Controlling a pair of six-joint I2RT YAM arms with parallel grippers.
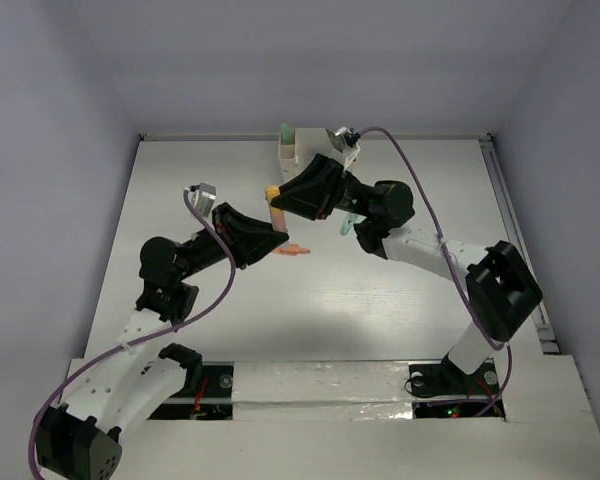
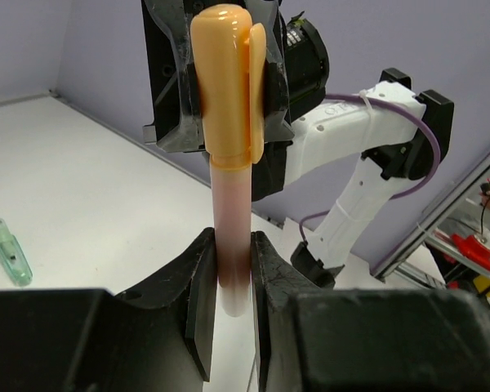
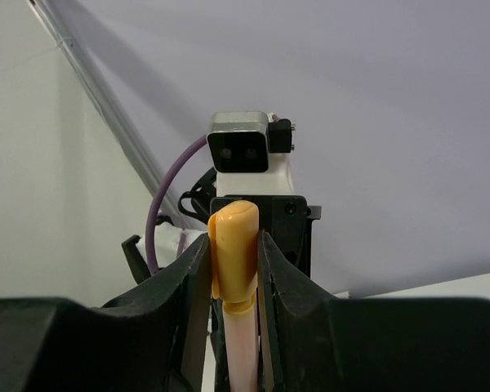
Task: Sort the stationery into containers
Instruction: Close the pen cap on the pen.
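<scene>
Right now I have the orange-capped marker (image 2: 231, 192) caught between both of my grippers at once. My left gripper (image 2: 233, 257) is closed narrow on the pale pinkish barrel, near its bare end, with a finger pressed against each side. My right gripper (image 3: 233, 265) is clamped on the orange cap (image 3: 234, 237) at the other end; in its own wrist view the cap fills the slot between the two fingers. In the left wrist view the marker runs straight up the middle of the frame, barrel at the bottom and cap at the top, with my right gripper directly behind the cap.

From overhead, the marker sits just above the centre of the frame, where the two black gripper tips meet over the table (image 1: 380, 320).

The white organizer (image 1: 292, 153) stands at the far edge of the table, top centre of that view, just beyond my right gripper, with a green marker (image 1: 285, 131) upright in it. A mint green marker (image 2: 8, 251) lies flat on the table at the left edge of the left wrist view. A small peach marker (image 1: 296, 251) lies on the table just beside my left gripper's tip, a little below centre in the overhead view.
</scene>
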